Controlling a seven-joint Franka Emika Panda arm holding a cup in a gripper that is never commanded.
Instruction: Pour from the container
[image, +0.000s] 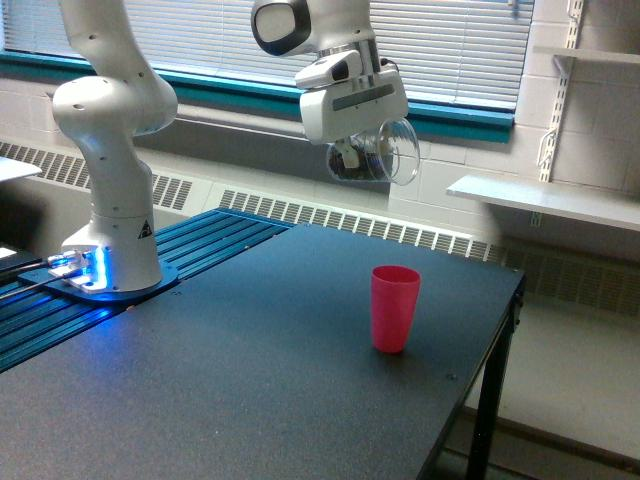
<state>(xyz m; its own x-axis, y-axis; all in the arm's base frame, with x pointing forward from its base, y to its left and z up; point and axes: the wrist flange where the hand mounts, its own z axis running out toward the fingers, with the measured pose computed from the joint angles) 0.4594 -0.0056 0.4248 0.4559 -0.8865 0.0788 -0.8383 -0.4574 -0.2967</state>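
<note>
My gripper hangs high over the black table, shut on the container, a small clear cup tipped on its side with its mouth toward the exterior view's right. Small brown pieces lie inside it at its lower left. The pink cup stands upright on the table well below the container and a little to its right. Nothing is falling from the container.
The black table ends at an edge on the exterior view's right, close to the pink cup. The arm's white base stands at the left on blue slats. A white shelf projects from the wall at the right.
</note>
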